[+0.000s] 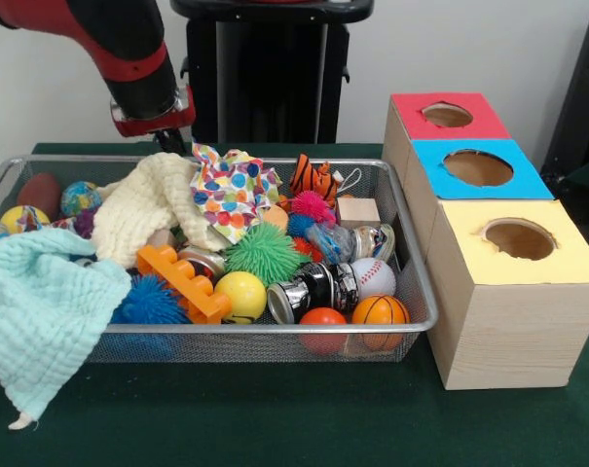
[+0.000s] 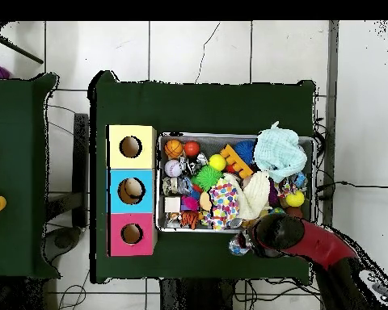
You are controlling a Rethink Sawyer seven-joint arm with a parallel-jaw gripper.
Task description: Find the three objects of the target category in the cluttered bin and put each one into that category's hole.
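The cluttered bin (image 1: 275, 330) is a silver wire mesh basket full of toys and cloths; it also shows in the overhead view (image 2: 238, 136). Three wooden boxes stand beside it, each with a round hole: red top (image 1: 448, 117), blue top (image 1: 479, 167), yellow top (image 1: 518, 239). My gripper (image 1: 174, 144) hangs at the bin's far rim, right at the raised top of a cream cloth (image 1: 148, 206). The wrist hides it from above. I cannot tell whether it holds the cloth.
In the bin lie a polka-dot cloth (image 1: 232, 190), an orange toy block (image 1: 182, 282), a green spiky ball (image 1: 265, 253), a silver can (image 1: 313, 287), a baseball (image 1: 373, 276) and a basketball (image 1: 380, 311). A mint cloth (image 1: 41, 311) drapes over the near left rim.
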